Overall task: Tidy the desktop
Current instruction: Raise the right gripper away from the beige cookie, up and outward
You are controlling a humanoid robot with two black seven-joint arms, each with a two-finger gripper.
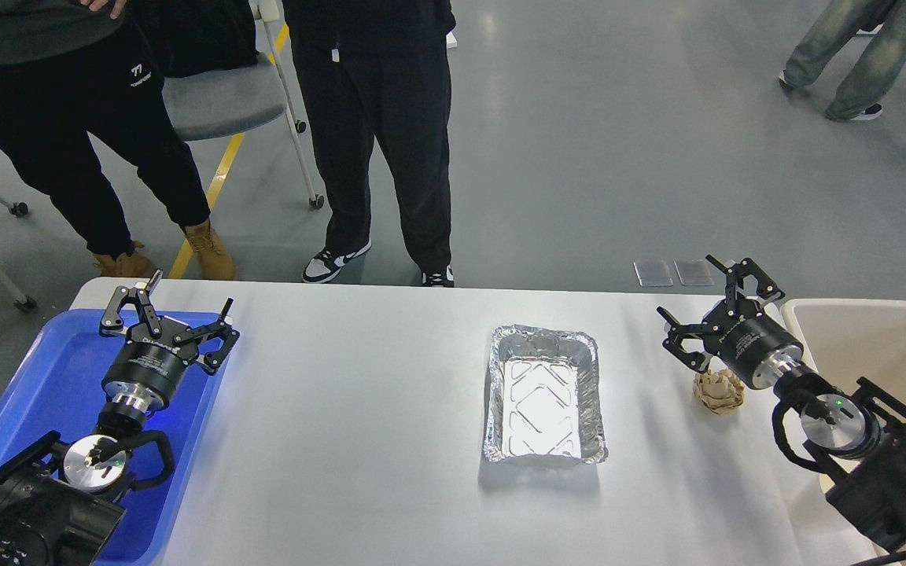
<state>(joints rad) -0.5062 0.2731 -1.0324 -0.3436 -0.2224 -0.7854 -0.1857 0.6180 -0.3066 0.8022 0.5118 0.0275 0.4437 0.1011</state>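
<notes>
The desktop (pixel 359 409) is a wide white tabletop. An empty foil tray (pixel 545 395) lies right of its middle. A small crumpled beige paper ball (pixel 720 391) rests on the table near the right edge. My right gripper (pixel 716 310) hangs open just above and behind that paper ball, with nothing between its fingers. My left gripper (pixel 172 313) is open too, held over the blue plastic tray (pixel 36 369) at the left edge, holding nothing.
A beige bin (pixel 885 346) stands past the right edge of the table. Two people stand beyond the far edge, with a wheeled chair (pixel 225 98) between them. White surface lies between the blue tray and the foil tray.
</notes>
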